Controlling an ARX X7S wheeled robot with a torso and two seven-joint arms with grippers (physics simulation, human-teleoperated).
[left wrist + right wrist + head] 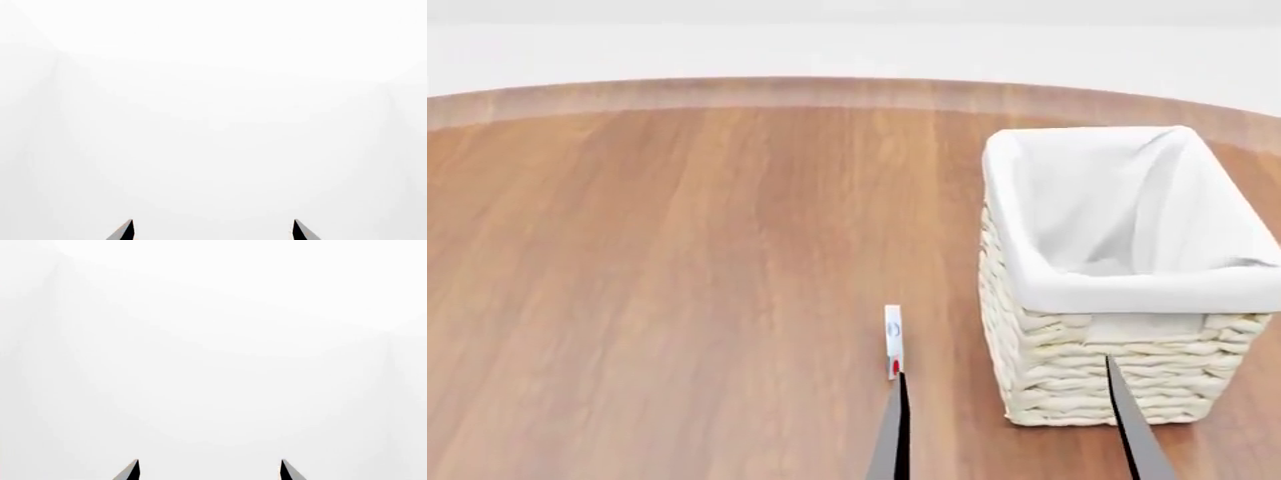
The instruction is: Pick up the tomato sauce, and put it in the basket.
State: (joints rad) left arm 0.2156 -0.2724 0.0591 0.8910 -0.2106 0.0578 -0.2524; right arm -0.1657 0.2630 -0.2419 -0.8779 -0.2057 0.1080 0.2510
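Each tool (213, 230) shows two thin, dark, pointed fingers (123, 231) with grey faces.

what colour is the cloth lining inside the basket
White, folded over the rim of the cream woven basket; the cloth lining shows best in the head view.

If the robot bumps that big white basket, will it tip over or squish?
It probably won't tip: the basket sits flat on the table on a wide base. Its woven wall looks fairly stiff, so it would likely slide instead. The cloth lining folded over the rim looks soft and may crumple if pinched.
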